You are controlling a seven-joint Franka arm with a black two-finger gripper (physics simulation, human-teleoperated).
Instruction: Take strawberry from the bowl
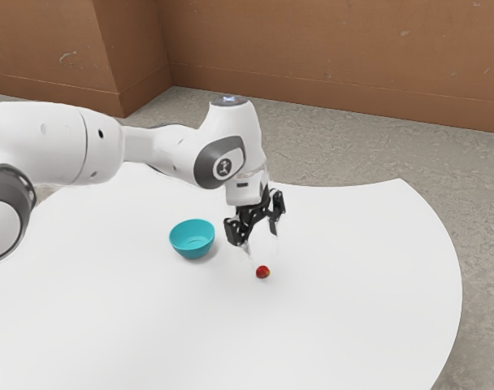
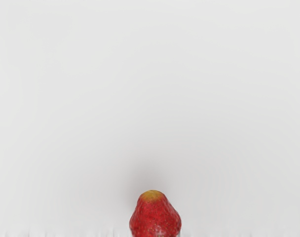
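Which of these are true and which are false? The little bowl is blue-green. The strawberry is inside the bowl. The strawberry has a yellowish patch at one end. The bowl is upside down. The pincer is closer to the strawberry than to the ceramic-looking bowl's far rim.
1. The bowl is blue-green. True.
2. The strawberry is inside the bowl. False: it is outside, off to the exterior view's right of the bowl.
3. The strawberry has a yellowish patch at one end. True.
4. The bowl is upside down. False: it is upright, its opening facing up.
5. The pincer is closer to the strawberry than to the bowl's far rim. True.
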